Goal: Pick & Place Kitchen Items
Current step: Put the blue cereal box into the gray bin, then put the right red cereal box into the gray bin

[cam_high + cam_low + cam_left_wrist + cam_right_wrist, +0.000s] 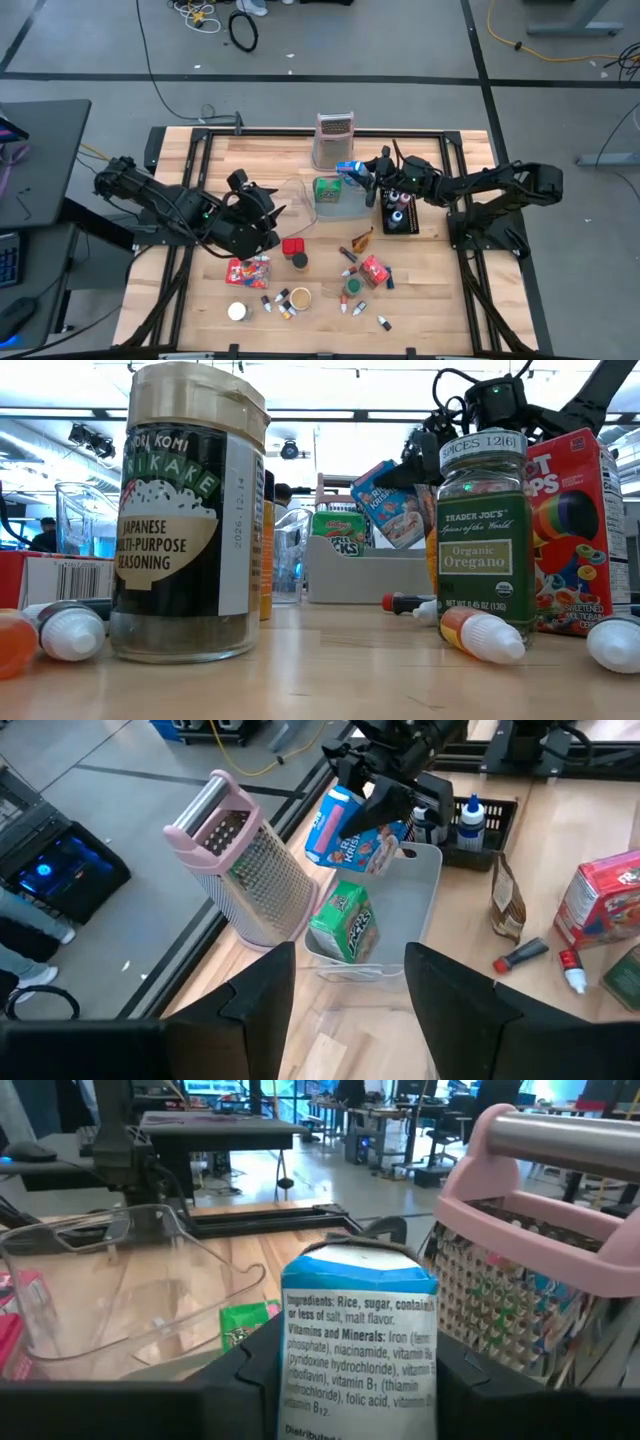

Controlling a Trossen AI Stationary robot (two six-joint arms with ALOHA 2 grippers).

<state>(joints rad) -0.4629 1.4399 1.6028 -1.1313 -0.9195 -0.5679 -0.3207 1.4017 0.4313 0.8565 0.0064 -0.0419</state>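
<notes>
A pale wooden counter (420, 300) is set on grey floor. A blue cereal box (350, 168) is gripped by the right gripper (372, 178); the left gripper (262, 205) is held part-open, empty.

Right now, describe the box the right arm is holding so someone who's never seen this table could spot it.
Find the tall pink-handled metal grater at the table's far edge. Beside it sits a grey tray with a green cereal box inside. Above that tray, between the right gripper's fingers, is the blue Rice Krispies box: the only blue box, and the only one lifted off the table.
</notes>
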